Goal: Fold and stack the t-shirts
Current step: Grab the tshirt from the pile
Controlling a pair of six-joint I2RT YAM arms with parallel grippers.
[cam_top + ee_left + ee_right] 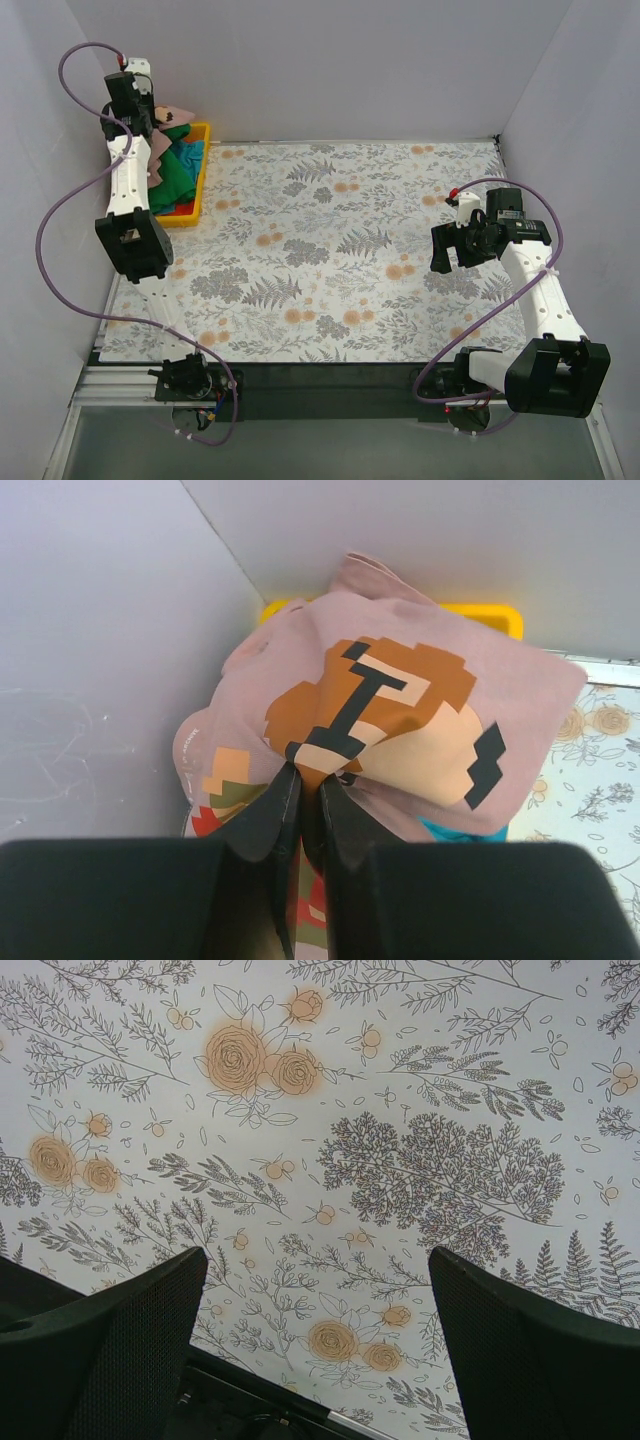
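A dusty-pink t-shirt (pixel 420 650) with a blocky orange, tan and black print bulges up from the yellow bin (pixel 488 614). My left gripper (pixel 308 775) is shut on a fold of it at the print's lower edge. From above, the left gripper (pixel 140 112) hangs over the bin at the back left, with pink fabric (pixel 160 140) beside it. A green t-shirt (pixel 178 170) and some red fabric (pixel 172 208) lie in the bin. My right gripper (pixel 452 247) hovers open over the floral cover, nothing between its fingers (pixel 120 1340).
The yellow bin (pixel 200 170) stands in the back left corner against the white walls. The floral table cover (pixel 330 250) spans the table. A teal scrap (pixel 460 832) peeks out under the pink shirt. Purple cables loop beside both arms.
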